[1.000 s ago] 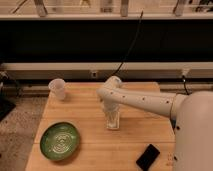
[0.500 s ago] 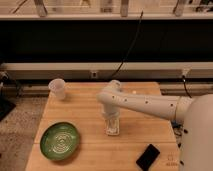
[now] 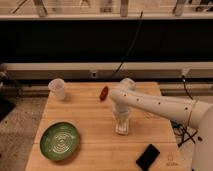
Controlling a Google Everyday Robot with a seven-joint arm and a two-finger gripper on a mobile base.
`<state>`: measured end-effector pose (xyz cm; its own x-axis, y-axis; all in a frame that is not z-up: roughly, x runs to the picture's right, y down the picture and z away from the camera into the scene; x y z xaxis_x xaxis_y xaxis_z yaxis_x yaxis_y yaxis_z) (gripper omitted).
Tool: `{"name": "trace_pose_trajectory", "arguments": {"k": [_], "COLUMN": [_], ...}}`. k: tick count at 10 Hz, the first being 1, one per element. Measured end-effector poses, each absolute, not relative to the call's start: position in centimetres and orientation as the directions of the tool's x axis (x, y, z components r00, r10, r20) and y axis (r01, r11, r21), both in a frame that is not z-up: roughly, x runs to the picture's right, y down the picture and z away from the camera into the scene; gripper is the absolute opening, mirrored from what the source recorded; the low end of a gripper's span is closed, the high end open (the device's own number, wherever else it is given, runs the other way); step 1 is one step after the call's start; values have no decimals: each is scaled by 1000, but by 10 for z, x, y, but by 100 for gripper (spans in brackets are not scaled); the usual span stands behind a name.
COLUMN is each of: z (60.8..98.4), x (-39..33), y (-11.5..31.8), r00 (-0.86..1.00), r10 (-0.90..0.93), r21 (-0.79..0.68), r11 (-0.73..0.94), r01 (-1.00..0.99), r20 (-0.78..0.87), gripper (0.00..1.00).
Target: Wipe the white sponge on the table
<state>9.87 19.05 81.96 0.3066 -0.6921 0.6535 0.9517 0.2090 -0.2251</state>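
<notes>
Planks of light brown wood make up the table [image 3: 95, 112], which fills the lower half of the camera view in front of a dark wall with a pale ledge along its foot. A white arm [image 3: 155, 104] dotted with small dark spots reaches in from the right edge, bends at a rounded joint above the middle of the tabletop and points straight down. At its end the gripper [image 3: 122, 123] stands upright, a little right of the table's centre, with its fingers drawn together on the white sponge [image 3: 122, 132]. The sponge shows as a small pale block at the fingertips, its underside against the wood. It merges with the pale fingers, so its edges are hard to trace.

A small red object [image 3: 103, 93] lies on the table behind the gripper, just left of the arm's bend; what it is cannot be told. A translucent whitish cup [image 3: 57, 89] stands upright near the far left corner. A round green plate [image 3: 44, 142] with ring markings sits toward the near left corner, well apart from the sponge. A black phone [image 3: 148, 156] lies flat and askew by the near edge, to the right of the gripper. A black cable [image 3: 131, 45] runs up the dark wall behind the table.
</notes>
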Motion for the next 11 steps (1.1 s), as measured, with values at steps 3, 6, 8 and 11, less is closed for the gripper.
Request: {"name": "trace_pose_trajectory", "arguments": {"k": [3, 6, 8, 11], "z": [844, 863, 870, 869], "x": [105, 83, 54, 25], "y": [164, 148, 149, 158], "r00": [345, 331, 298, 233], "r10": [-690, -693, -694, -694], "r21": [-261, -259, -238, -189], "r11": [228, 210, 184, 140], "r01": [938, 943, 954, 972], "r20": [637, 641, 655, 681], "gripper": [0, 0, 0, 0]}}
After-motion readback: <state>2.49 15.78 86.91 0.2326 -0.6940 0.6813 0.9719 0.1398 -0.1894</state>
